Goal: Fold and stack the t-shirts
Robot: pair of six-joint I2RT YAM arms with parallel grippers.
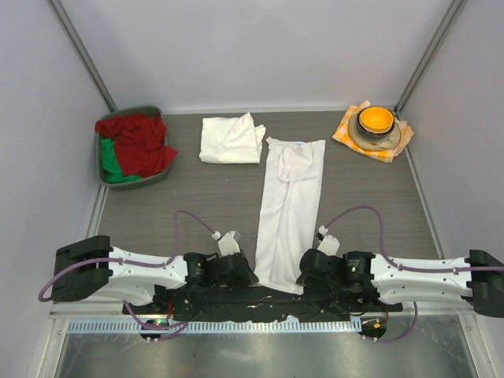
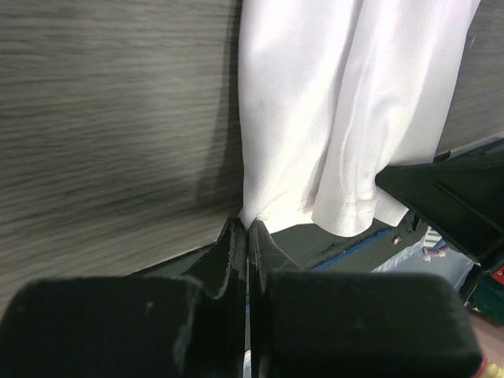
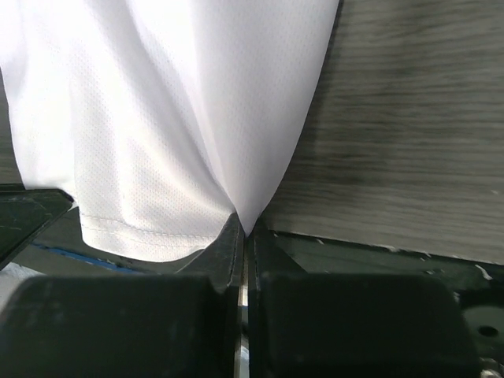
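You see the long white cotton t-shirt [image 1: 290, 213], folded into a narrow strip, lying lengthwise on the grey wood-grain table [image 1: 189, 197], with its near hem over the edge. Your left gripper [image 2: 247, 231] pinches its near left corner with the fingers pressed together, and your right gripper [image 3: 246, 228] pinches the right corner likewise. A second folded white t-shirt [image 1: 230, 140] lies at the far side.

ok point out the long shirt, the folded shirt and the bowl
long shirt [image 1: 290, 213], top view, middle of the strip
folded shirt [image 1: 231, 140], top view, its centre
bowl [image 1: 376, 120], top view, orange inside
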